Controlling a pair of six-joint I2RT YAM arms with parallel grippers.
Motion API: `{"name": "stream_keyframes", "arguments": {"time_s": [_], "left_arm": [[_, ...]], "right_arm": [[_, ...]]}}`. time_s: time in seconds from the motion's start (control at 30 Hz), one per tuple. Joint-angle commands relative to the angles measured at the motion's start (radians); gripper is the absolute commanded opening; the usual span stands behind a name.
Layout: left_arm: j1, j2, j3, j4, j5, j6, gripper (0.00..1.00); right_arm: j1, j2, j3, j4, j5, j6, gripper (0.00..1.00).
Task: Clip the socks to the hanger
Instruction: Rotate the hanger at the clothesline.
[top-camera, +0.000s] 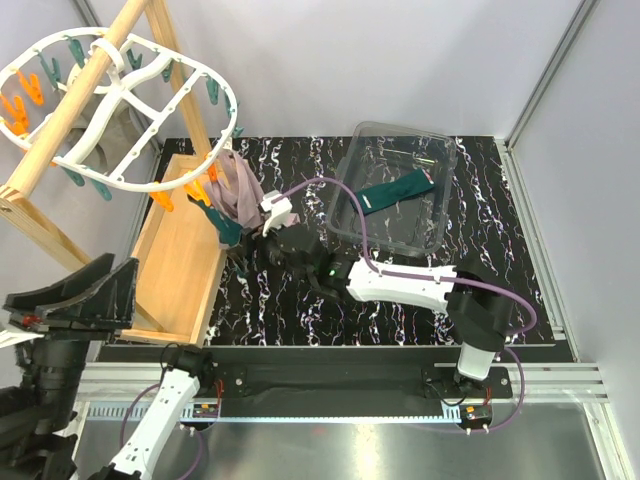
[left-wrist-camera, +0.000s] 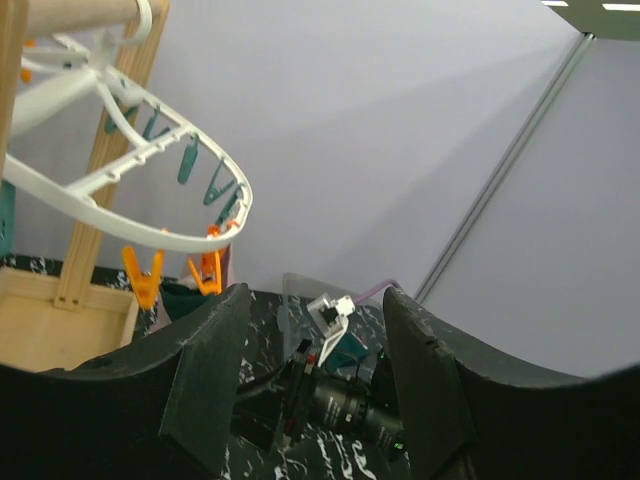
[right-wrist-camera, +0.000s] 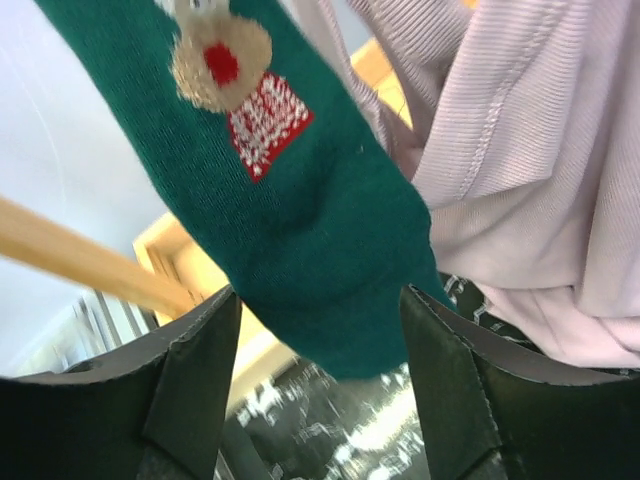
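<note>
The white oval hanger (top-camera: 120, 110) hangs from a wooden pole at the upper left, with teal and orange pegs. One dark teal sock (top-camera: 228, 230) hangs from an orange peg beside a mauve-pink cloth (top-camera: 240, 190). In the right wrist view this sock (right-wrist-camera: 300, 220) shows a red-and-white figure. Its lower end hangs between the open jaws of my right gripper (right-wrist-camera: 318, 330), which touch nothing I can see. The second teal sock (top-camera: 400, 190) lies in a clear bin (top-camera: 435, 150). My left gripper (top-camera: 100, 285) is open and empty, below the hanger (left-wrist-camera: 150, 190) and well away from both socks.
A wooden tray (top-camera: 180, 250) lies under the hanger, inside the wooden pole frame (top-camera: 60, 120). The mauve cloth (right-wrist-camera: 520, 200) hangs right beside the sock. Orange pegs (left-wrist-camera: 205, 270) dangle from the hanger's near rim. The right arm (top-camera: 400, 280) stretches across the black marbled mat.
</note>
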Motion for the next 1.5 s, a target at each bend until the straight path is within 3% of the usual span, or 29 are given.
{"name": "stream_keyframes", "arguments": {"time_s": [0.0, 0.1, 0.23, 0.33, 0.47, 0.6, 0.77, 0.9, 1.0, 1.13, 1.23, 1.33, 1.37, 1.47], "left_arm": [[-0.009, -0.014, -0.053, -0.04, 0.058, -0.093, 0.6], [-0.009, -0.001, -0.051, -0.103, 0.123, -0.119, 0.6], [-0.007, -0.036, -0.051, -0.112, 0.164, -0.139, 0.6], [-0.007, -0.07, -0.041, -0.129, 0.115, -0.137, 0.6], [-0.009, -0.085, -0.053, -0.132, 0.08, -0.123, 0.6], [-0.009, -0.065, -0.064, -0.132, 0.031, -0.11, 0.59], [-0.009, 0.01, -0.051, -0.123, 0.006, -0.088, 0.58], [-0.009, 0.071, -0.033, -0.118, 0.02, -0.093, 0.56], [-0.009, 0.114, -0.028, -0.117, 0.023, -0.09, 0.56], [-0.009, 0.16, 0.013, -0.132, 0.008, -0.082, 0.54], [-0.007, 0.17, 0.03, -0.1, -0.015, -0.088, 0.53], [-0.007, 0.148, -0.002, -0.04, -0.009, -0.119, 0.52], [-0.009, 0.142, -0.013, -0.023, -0.002, -0.132, 0.5], [-0.009, 0.136, -0.057, 0.052, 0.08, -0.139, 0.48]], "right_arm": [[0.03, 0.017, -0.064, 0.23, 0.196, 0.104, 0.7], [0.046, 0.061, -0.09, 0.336, 0.29, 0.152, 0.7], [0.054, 0.13, -0.001, 0.278, 0.385, 0.129, 0.76], [0.056, 0.181, 0.07, 0.237, 0.46, 0.08, 0.8], [0.053, 0.262, 0.123, 0.29, 0.571, -0.03, 0.94], [0.022, 0.34, 0.201, 0.332, 0.62, -0.097, 0.92], [-0.088, 0.405, 0.318, 0.32, 0.545, -0.045, 0.86], [-0.162, 0.451, 0.393, 0.332, 0.493, -0.061, 0.72], [-0.226, 0.459, 0.45, 0.32, 0.445, -0.078, 0.7], [-0.331, 0.485, 0.573, 0.251, 0.247, -0.059, 0.69], [-0.415, 0.557, 0.733, 0.188, 0.047, -0.003, 0.68], [-0.469, 0.702, 1.034, 0.039, -0.153, 0.001, 0.72], [-0.481, 0.748, 1.22, -0.061, -0.174, -0.008, 0.77], [-0.515, 0.862, 1.419, -0.201, -0.286, 0.018, 0.8]]}}
